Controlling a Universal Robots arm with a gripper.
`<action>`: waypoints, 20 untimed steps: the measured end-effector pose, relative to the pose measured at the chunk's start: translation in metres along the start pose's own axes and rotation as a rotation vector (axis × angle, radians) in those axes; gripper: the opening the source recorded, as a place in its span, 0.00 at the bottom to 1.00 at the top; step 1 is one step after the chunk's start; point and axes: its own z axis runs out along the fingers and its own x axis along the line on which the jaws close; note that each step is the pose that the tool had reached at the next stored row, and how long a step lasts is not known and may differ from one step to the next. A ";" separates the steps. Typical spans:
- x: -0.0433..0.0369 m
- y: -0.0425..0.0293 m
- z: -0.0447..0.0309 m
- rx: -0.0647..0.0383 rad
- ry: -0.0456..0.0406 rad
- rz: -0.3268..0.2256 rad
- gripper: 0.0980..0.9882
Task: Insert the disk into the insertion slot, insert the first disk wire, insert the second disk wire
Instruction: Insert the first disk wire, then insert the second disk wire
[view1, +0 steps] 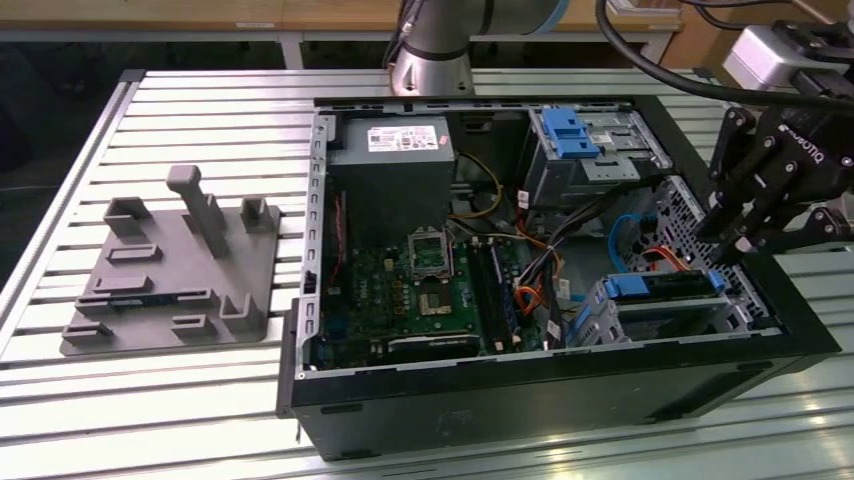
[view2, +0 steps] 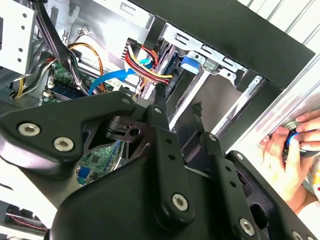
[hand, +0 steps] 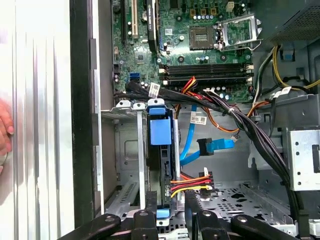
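Though inside the insertion slot (hand: 129, 150), the disk (hand: 160, 132) edge-up, lengthwise along it.

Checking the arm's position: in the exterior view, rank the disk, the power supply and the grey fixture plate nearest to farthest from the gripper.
1. The disk, just beside the gripper.
2. The power supply, across the computer case.
3. The grey fixture plate, outside it, exterior view's left.

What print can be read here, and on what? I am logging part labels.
Nothing reads with certainty.
White label on the grey metal power supply box: print too small.
White tags on the black cables: too small.
White lettering on the black gripper: unclear.
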 end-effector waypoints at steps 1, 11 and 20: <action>0.0000 0.0000 -0.0004 0.000 0.0001 0.000 0.29; 0.0000 0.0000 -0.0010 0.000 0.0001 0.000 0.29; -0.0243 0.0016 -0.0013 0.008 0.0576 0.003 0.29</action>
